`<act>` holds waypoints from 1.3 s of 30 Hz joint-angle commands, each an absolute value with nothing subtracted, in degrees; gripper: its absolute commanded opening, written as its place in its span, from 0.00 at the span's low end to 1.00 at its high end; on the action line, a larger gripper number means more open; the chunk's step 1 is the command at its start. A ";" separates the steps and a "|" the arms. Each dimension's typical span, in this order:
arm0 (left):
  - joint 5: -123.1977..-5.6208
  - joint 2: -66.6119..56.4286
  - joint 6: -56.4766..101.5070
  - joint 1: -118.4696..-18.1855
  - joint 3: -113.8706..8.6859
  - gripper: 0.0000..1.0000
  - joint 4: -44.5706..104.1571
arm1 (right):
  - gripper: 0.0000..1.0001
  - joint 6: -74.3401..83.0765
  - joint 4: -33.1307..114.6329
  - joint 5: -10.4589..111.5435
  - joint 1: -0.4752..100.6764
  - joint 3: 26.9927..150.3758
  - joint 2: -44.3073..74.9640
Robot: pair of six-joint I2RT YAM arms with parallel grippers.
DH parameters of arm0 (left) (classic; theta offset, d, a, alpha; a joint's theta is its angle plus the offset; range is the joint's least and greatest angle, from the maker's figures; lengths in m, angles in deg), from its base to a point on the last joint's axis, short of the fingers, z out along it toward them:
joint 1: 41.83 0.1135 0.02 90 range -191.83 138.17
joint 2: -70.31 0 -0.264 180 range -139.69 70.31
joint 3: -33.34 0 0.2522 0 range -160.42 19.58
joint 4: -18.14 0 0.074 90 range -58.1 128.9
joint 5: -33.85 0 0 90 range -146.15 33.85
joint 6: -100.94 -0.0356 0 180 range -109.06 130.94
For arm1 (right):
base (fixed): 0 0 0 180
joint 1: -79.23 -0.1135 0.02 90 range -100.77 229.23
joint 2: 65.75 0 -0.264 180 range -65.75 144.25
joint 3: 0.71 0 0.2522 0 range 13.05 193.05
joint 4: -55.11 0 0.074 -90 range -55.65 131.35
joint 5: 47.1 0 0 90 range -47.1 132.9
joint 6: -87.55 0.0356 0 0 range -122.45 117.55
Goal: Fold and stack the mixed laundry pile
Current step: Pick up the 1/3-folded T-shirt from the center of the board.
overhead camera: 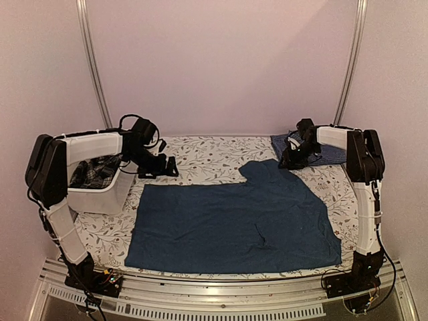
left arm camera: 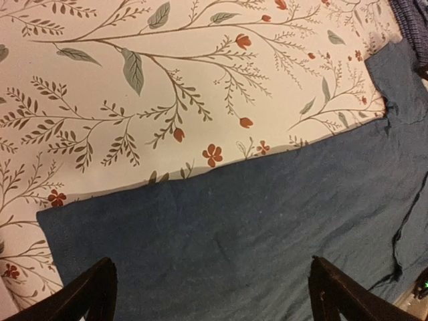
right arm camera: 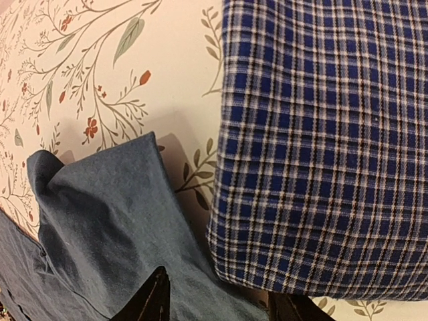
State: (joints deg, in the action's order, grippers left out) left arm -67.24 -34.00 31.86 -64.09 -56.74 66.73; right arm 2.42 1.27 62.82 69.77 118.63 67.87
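The dark blue T-shirt (overhead camera: pixel 234 224) lies spread flat on the floral tablecloth (overhead camera: pixel 207 157), one sleeve (overhead camera: pixel 264 170) pointing to the back. My left gripper (overhead camera: pixel 164 167) is open and empty just above the shirt's back left edge; in the left wrist view its fingers (left arm camera: pixel 87 301) stand wide apart over the blue cloth (left arm camera: pixel 254 234). My right gripper (overhead camera: pixel 291 157) is open over the sleeve (right arm camera: pixel 107 221), next to the folded blue-and-white check shirt (right arm camera: pixel 321 140) at the back right (overhead camera: pixel 328 154). The black-and-white plaid piece (overhead camera: pixel 93 172) lies in the tub.
A white plastic tub (overhead camera: pixel 100 197) stands at the left edge beside the left arm. Two metal poles (overhead camera: pixel 93 67) rise at the back corners. The metal rail (overhead camera: pixel 221 287) runs along the table's front edge.
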 commanded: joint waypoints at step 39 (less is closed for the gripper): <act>-56.32 -48.39 -0.08 -56.33 -68.58 0.61 79.57 | 0.00 3.11 1.43 67.90 70.58 119.99 61.17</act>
State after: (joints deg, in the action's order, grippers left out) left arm -58.10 -48.34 5.79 -57.97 -68.56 77.94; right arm 2.72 0.70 67.30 70.36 120.95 63.11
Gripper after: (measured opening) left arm 0.646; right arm 0.005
